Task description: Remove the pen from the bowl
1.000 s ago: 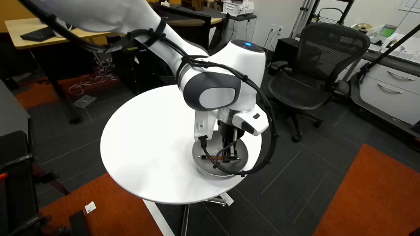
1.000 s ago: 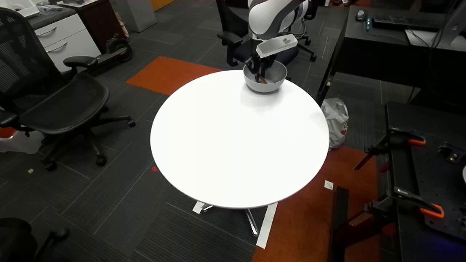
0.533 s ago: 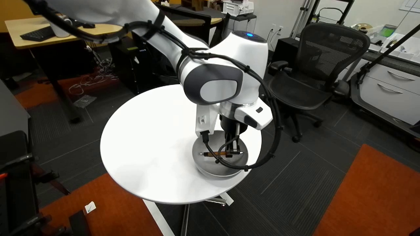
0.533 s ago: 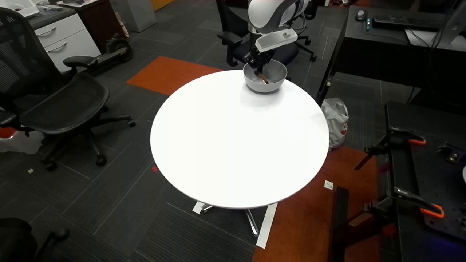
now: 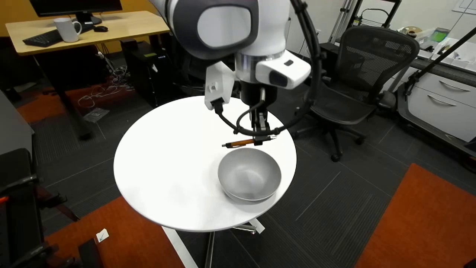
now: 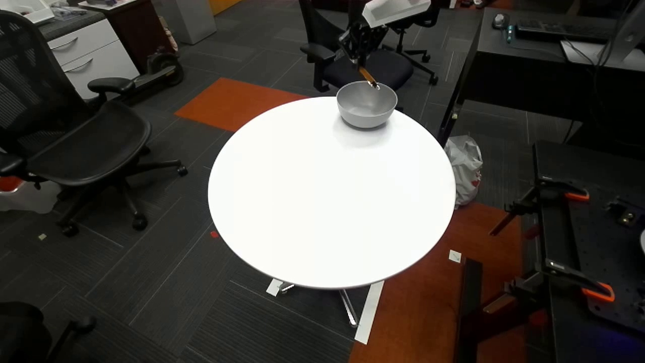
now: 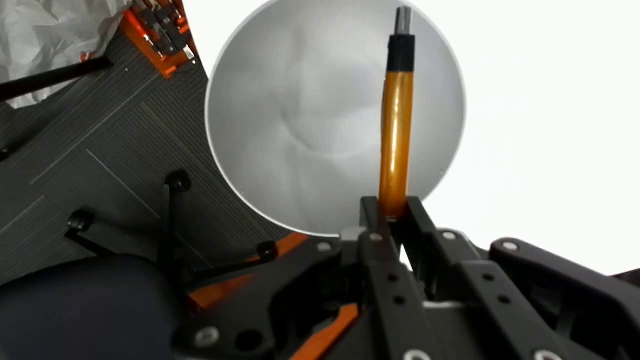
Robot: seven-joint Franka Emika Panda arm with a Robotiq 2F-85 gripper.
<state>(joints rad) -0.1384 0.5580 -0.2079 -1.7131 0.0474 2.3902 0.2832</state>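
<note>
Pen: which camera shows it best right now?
The wrist view: the pen is largest there, though the end effector hides its far end, which shows in an exterior view. Both exterior views show the pen much smaller.

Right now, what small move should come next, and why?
Probably shift the gripper sideways past the bowl and over the white table: its jaws are closed on the pen, which seems clear of the bowl yet overlaps it in the wrist view.

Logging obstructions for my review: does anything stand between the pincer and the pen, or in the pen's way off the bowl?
Nothing visible does: the pincer is shut directly on the pen, which hangs above the bowl without touching it, so the way off looks unobstructed.
</note>
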